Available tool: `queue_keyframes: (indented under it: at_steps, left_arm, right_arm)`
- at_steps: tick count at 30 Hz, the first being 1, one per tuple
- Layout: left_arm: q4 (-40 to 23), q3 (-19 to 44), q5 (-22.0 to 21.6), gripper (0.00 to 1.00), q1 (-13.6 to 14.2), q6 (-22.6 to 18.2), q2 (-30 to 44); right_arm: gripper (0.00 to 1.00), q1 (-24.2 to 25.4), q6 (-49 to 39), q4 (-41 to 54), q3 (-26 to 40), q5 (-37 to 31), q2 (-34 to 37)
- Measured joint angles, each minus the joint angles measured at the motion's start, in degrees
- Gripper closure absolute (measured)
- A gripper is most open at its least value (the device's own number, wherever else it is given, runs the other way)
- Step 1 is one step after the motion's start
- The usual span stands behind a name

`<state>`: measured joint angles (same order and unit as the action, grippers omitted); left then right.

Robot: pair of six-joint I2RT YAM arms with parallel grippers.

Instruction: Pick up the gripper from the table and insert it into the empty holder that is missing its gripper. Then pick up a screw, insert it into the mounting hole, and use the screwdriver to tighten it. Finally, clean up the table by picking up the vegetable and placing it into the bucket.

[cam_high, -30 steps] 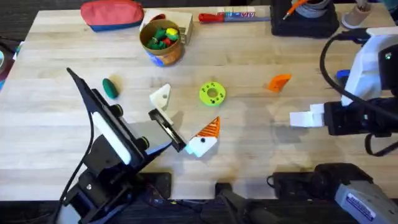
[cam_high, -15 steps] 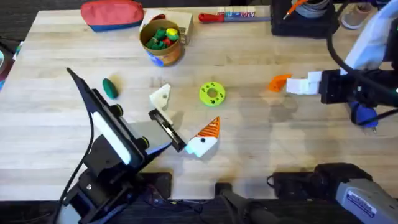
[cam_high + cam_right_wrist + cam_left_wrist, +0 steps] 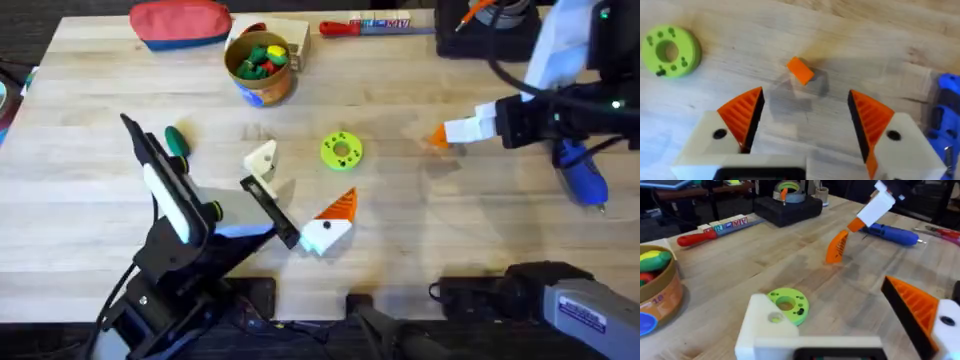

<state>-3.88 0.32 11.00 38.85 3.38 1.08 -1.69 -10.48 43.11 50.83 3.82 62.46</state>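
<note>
Nearest the arms' bases, a white block with an orange ribbed finger is held over the table (image 3: 420, 240) as one jaw of the left gripper (image 3: 283, 228), whose jaws are spread. Just beyond, the cream-white gripper (image 3: 261, 158) rests flat on the wood, touching or almost touching the left arm's black finger, and a green ring (image 3: 341, 150) sits just to its right. The vegetable (image 3: 177, 140) lies to the left, beside the left arm. On the right side, the right gripper (image 3: 805, 117) hangs over a small orange piece (image 3: 438, 138) with its jaws spread wide and nothing between them; the piece stands on the table between the orange pads (image 3: 744, 116) in the wrist view. The blue screwdriver (image 3: 581, 176) lies at the right edge, under the right arm. Farther back, the bucket (image 3: 260, 64) stands with coloured toys inside, a red pouch (image 3: 180, 22) to its left, and a red-handled screwdriver (image 3: 364, 26) along the far edge.
</note>
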Motion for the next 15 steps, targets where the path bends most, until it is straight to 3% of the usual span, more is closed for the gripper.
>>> queue_keyframes:
  at_steps: [5,15]
  left_arm:
    - [0.2,0.0,2.6,0.013,0.0,3.4,0.0]
    - [0.2,0.0,3.5,0.013,0.0,4.9,0.0]
  right_arm:
    - [0.01,-3.4,-7.6,0.2,1.7,-1.6,4.3]
    - [0.032,-5.0,-20.8,-1.7,1.7,-3.3,12.9]
